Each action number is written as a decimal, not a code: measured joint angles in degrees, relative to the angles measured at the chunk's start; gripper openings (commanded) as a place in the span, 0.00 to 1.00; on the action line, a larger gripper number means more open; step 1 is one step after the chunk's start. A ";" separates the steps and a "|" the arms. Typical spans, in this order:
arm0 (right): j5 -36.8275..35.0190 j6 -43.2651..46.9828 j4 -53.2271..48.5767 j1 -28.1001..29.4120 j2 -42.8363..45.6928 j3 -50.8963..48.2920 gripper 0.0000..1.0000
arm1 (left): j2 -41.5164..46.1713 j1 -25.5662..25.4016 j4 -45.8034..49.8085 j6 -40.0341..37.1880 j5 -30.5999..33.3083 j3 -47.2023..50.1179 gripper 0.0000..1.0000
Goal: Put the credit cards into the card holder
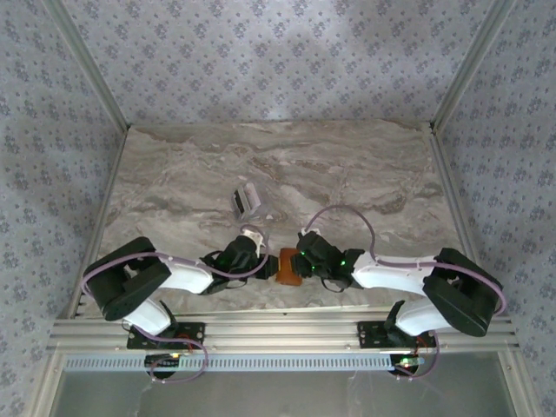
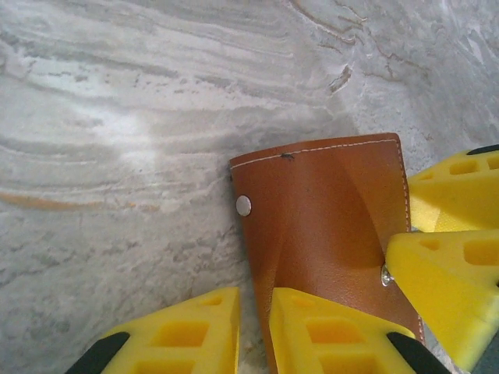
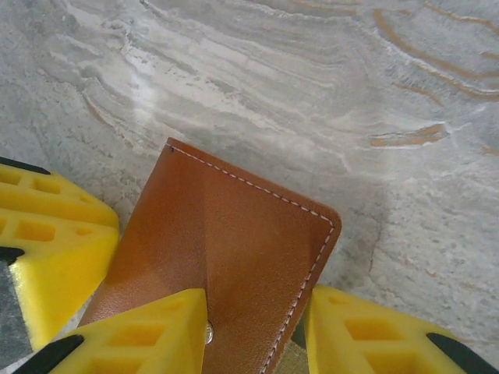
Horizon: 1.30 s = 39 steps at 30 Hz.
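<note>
Grippers at both sides of wallet: left gripper clenched on one edge, right gripper part open at opposite edge; cards lie well apart.

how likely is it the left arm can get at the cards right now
Probably yes, if it leaves the wallet: the left gripper is at its edge, and the cards lie just beyond on the table, nothing between.

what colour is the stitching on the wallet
White stitching along the edge of the brown wallet; it shows best in the right wrist view.
</note>
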State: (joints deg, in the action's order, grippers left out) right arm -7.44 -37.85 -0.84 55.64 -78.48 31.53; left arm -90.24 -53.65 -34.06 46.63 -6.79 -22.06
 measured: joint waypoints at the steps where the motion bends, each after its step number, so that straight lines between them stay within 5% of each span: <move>1: -0.55 0.00 -0.79 0.00 0.00 0.48 0.37 | -0.48 0.00 -0.74 0.07 0.00 -0.02 0.19; 17: -4.81 -0.09 -6.60 -0.02 -2.49 4.00 0.39 | -6.34 0.00 -8.55 1.46 0.26 -1.81 0.17; 31: 4.24 -1.20 -1.81 -5.25 -1.81 1.18 0.37 | -8.52 -0.11 -11.47 2.10 0.92 -2.56 0.17; 39: 8.00 -2.91 2.21 -6.78 -1.70 -0.76 0.46 | -9.46 -0.11 -13.05 2.49 1.38 -2.78 0.19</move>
State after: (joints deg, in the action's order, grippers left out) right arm 0.56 -40.75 1.37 48.86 -80.18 30.76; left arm -99.70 -53.76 -47.11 49.12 -5.41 -24.84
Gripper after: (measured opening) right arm 0.447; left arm 0.182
